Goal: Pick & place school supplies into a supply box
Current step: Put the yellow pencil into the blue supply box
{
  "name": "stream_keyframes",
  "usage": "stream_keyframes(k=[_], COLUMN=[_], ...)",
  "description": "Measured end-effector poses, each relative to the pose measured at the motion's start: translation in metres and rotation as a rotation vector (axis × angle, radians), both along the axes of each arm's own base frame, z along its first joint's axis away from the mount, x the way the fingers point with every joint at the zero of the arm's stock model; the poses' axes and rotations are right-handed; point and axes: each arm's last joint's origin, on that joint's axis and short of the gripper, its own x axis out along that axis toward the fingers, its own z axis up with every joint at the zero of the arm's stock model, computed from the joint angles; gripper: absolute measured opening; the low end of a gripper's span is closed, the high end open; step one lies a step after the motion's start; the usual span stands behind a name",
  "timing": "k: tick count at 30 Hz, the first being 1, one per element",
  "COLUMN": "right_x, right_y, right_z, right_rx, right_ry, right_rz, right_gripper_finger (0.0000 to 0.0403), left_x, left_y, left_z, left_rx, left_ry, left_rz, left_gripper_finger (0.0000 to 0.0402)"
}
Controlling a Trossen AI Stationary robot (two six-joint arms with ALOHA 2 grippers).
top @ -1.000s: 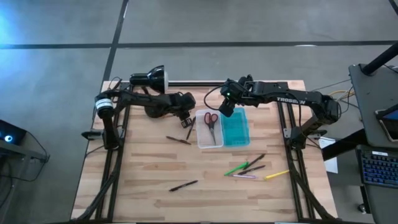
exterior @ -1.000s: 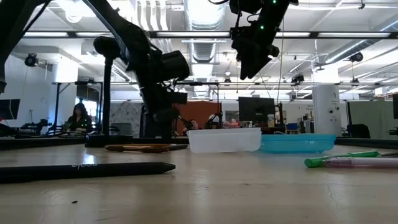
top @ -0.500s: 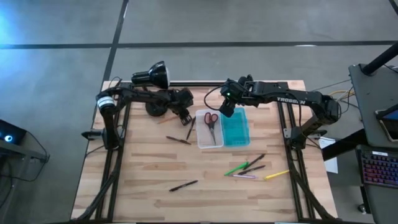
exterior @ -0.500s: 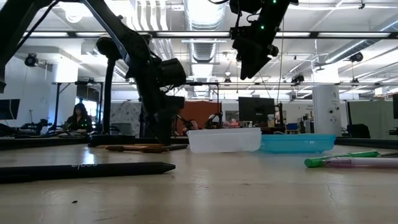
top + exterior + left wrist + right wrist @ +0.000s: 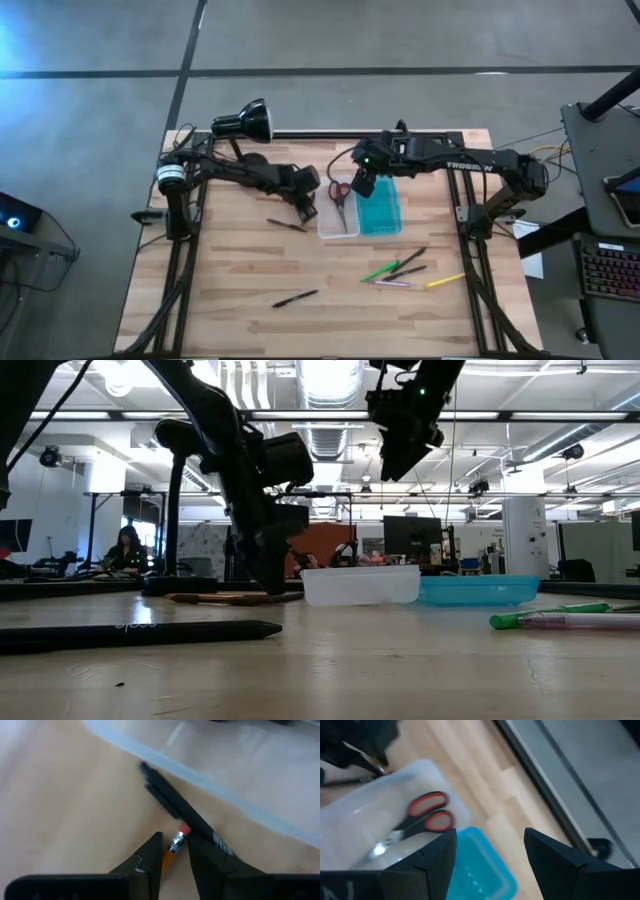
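Wooden table (image 5: 240, 270) carries the clear-and-teal plastic supply box (image 5: 381, 212), red-handled scissors (image 5: 338, 193) inside, while the left pincer (image 5: 175, 851) straddles an orange pencil (image 5: 172, 851) beside it for loading and the right pincer (image 5: 487, 847) hovers above, parted.

We see two dark, slim, jointed arms. The left arm (image 5: 215, 168) wears a white band near its base, and thin black cables trail there. The right arm (image 5: 455, 160) carries white lettering along its side and a small green light.
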Motion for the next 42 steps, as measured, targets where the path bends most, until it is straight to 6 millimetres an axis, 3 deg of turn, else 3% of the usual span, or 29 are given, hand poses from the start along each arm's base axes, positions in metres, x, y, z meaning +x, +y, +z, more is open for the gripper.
stream_keyframes(k=[5,10,16,22,26,31,36,42], right_x=[0.005,0.008,0.009,0.009,0.009,0.01,0.01,0.009], right_y=[0.022,0.041,0.052,0.058,0.07,0.086,0.099,0.108], right_z=[0.0,0.0,0.0,0.001,0.002,0.0,-0.001,-0.002], right_rx=[0.037,0.036,0.039,0.099,0.118,0.148,0.177,0.181], right_ry=[-0.018,-0.016,-0.02,-0.077,-0.092,-0.111,-0.14,-0.139], right_rz=[0.059,0.12,0.144,0.055,0.061,0.068,0.061,0.071], right_gripper_finger=[0.0224,0.0224,0.0224,0.0224,0.0224,0.0224,0.0224,0.0224], left_x=[0.002,-0.002,-0.013,-0.028,-0.044,-0.077,-0.108,-0.131], left_y=[-0.023,-0.042,-0.061,-0.082,-0.099,-0.115,-0.12,-0.124], left_z=[-0.001,0.011,0.033,0.05,0.057,0.045,0.031,0.03], left_rx=[-0.065,-0.093,-0.086,-0.024,-0.005,-0.008,-0.069,-0.071], left_ry=[0.016,0.014,-0.001,-0.024,-0.03,0.044,0.073,0.015], left_rz=[-0.015,-0.012,0.017,0.054,0.022,-0.021,0.144,0.201], left_gripper_finger=[0.0077,0.0077,0.0076,0.0076,0.0076,0.0076,0.0076,0.0076])
